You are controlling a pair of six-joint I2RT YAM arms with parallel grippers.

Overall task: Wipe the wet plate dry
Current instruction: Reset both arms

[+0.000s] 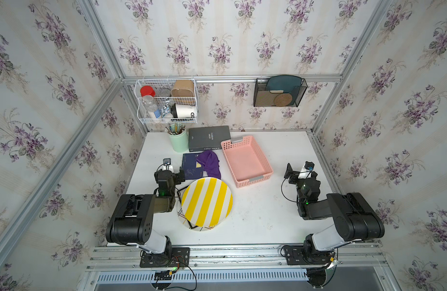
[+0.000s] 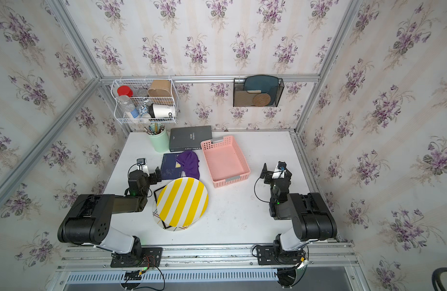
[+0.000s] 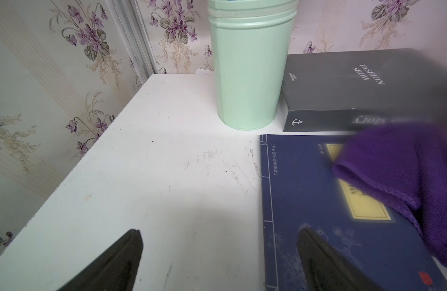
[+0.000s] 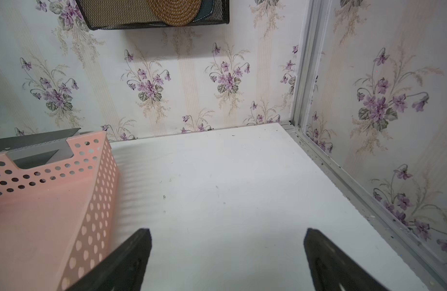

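1. The round yellow-and-white striped plate (image 1: 207, 202) lies face up near the front edge of the white table (image 1: 267, 214), left of centre. It rests on a second white plate with a dark line pattern (image 1: 192, 226). Whether its surface is wet cannot be told.
2. The crumpled purple cloth (image 1: 209, 163) lies just behind the striped plate, partly on a dark blue book (image 1: 189, 170) and partly on the table.
3. The left gripper (image 3: 218, 233) hovers at the blue book's left edge. Its jaws are spread wide and hold nothing; one finger is over the cover, the other over bare table.
4. The right gripper (image 4: 226, 231) hovers over bare table between the pink perforated plastic basket (image 4: 99, 196) and the table's right edge. Its jaws are spread wide and empty.
5. A mint-green cup of pencils (image 1: 179, 141) and a grey book (image 1: 208, 137) stand at the back edge.
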